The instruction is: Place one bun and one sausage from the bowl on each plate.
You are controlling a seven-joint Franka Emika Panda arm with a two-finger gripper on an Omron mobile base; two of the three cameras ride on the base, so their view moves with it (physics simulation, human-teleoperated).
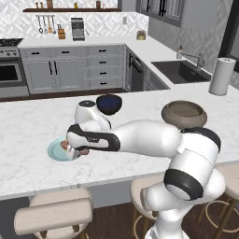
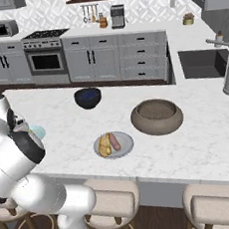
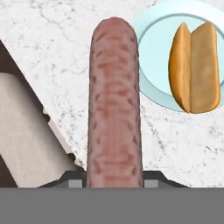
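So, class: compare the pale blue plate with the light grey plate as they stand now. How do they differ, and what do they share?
The pale blue plate holds a bun alone; the light grey plate holds a bun and a sausage side by side. The gripper, shut on another sausage, hangs beside the blue plate, while the grey plate sits apart from the arm, near the brown bowl. Both are round, shallow, and rest on the marble counter.

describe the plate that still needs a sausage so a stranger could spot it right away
On the long white marble island, find the robot's gripper, shut on a sausage. The pale blue plate lies just beside it, near the stool-side edge. Unlike the grey plate, it carries only a bun.
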